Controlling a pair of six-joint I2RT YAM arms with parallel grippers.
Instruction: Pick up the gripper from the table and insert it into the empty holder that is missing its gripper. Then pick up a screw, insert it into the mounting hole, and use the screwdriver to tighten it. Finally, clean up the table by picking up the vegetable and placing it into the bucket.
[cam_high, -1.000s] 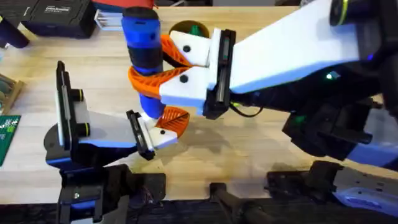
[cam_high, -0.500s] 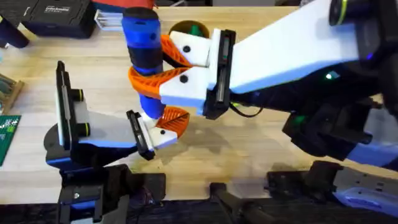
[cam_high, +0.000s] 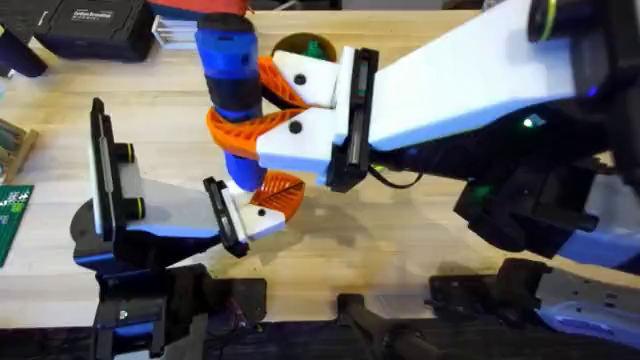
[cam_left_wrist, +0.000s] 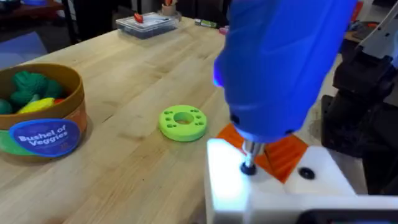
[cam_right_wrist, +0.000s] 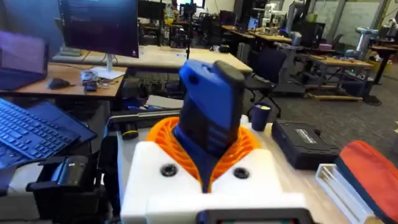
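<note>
1. Screwdriver is seen clenched upright in the right pincer, its orange ribbed pads wrapped round the blue body.
2. Bit tip is shown in the left wrist view pressed down on a small dark screw head in a white gripper body; tightening is judged to be the step in hand.
3. Left pincer is seen low on the tabletop beneath the screwdriver; it is clenched.
4. Bucket is found well apart on the tabletop, with green and yellow toys already inside; a green disc lies between it and the work.
5. Next, the bit should be kept square on the screw until seated, then lifted straight off; cleanup is judged to be left for after.
</note>
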